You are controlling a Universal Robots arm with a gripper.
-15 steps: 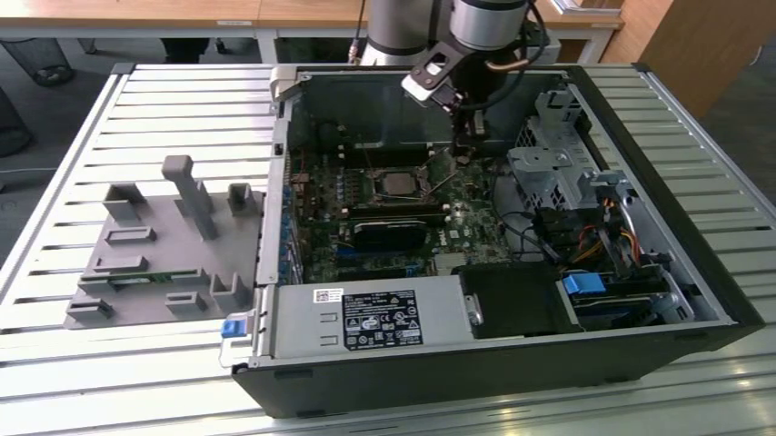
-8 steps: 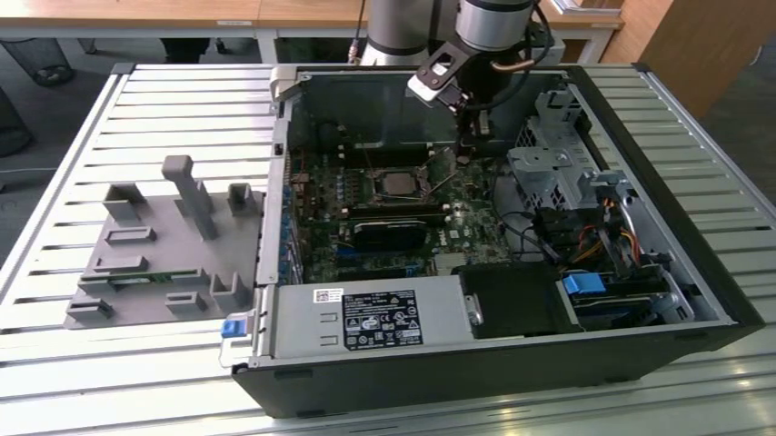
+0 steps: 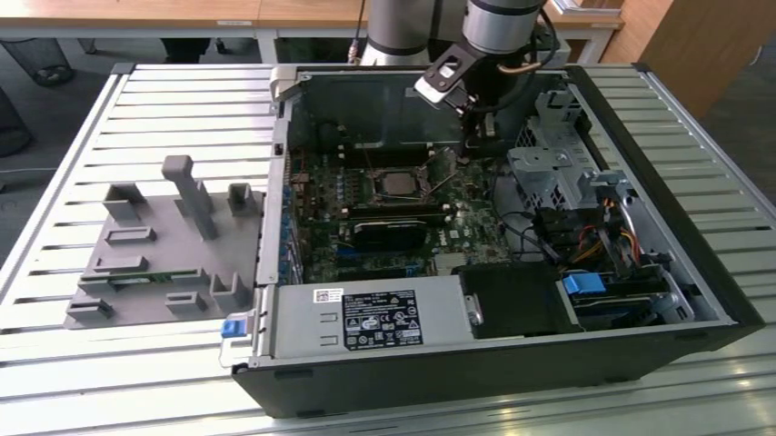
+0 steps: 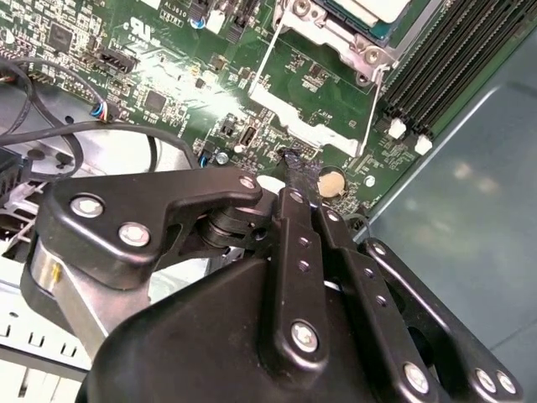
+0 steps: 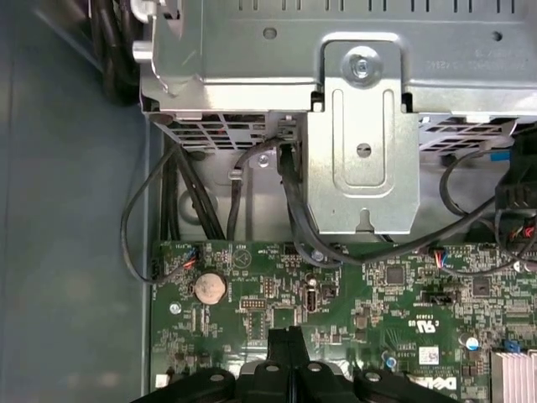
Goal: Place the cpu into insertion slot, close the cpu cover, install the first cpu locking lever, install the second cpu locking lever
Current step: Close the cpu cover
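In the exterior view the insertion slot [image 3: 394, 184] sits in the middle of the green board inside the open computer case. My gripper [image 3: 475, 143] hangs low over the board at the slot's far right. The second wrist view catches the cpu [image 4: 379, 7] as a silver-grey face lying in the slot, with the cpu cover [image 4: 346, 40], a silvery frame, open beside it. The cover's two thin side arms [image 4: 262, 67] [image 4: 372, 109] run from the slot toward my gripper [image 4: 294, 168]. Its black fingers are pressed together, tips just above the board. The first wrist view shows the gripper [image 5: 287, 337] shut too.
A black heatsink block [image 3: 391, 227] lies just in front of the slot. A metal drive cage [image 5: 361, 126] with black cables [image 5: 294, 210] stands beside my gripper. A coin battery [image 5: 209, 288] and long memory slots [image 4: 445, 67] are nearby. A grey fixture [image 3: 158, 245] rests on the slatted table.
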